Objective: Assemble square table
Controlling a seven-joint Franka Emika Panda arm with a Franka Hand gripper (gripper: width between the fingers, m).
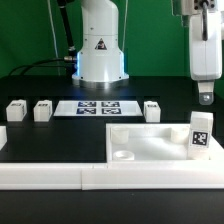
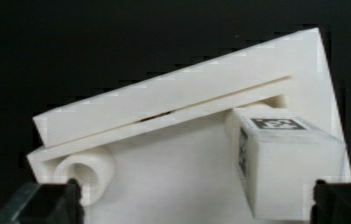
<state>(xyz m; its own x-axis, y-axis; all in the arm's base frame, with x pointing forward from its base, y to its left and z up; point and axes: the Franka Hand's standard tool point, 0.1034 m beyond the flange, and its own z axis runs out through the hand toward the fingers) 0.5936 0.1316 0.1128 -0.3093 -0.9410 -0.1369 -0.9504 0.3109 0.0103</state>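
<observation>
Four white legs make up your count. The upright leg stands on the square panel straight below the gripper. The other three lie well away from it on the black table: a near loose leg on the gripper's side of the marker board, then a third leg and a fourth leg beyond that board.

You have one panel, with one round corner socket clear in the wrist view. One long white rail lies past the panel.

Your gripper's jaws stand wide apart and hold nothing. The upright leg's long axis is vertical, in line with a straight descent. In the wrist view it sits between the fingers, nearer one than the other, so I judge you should centre before lowering.
</observation>
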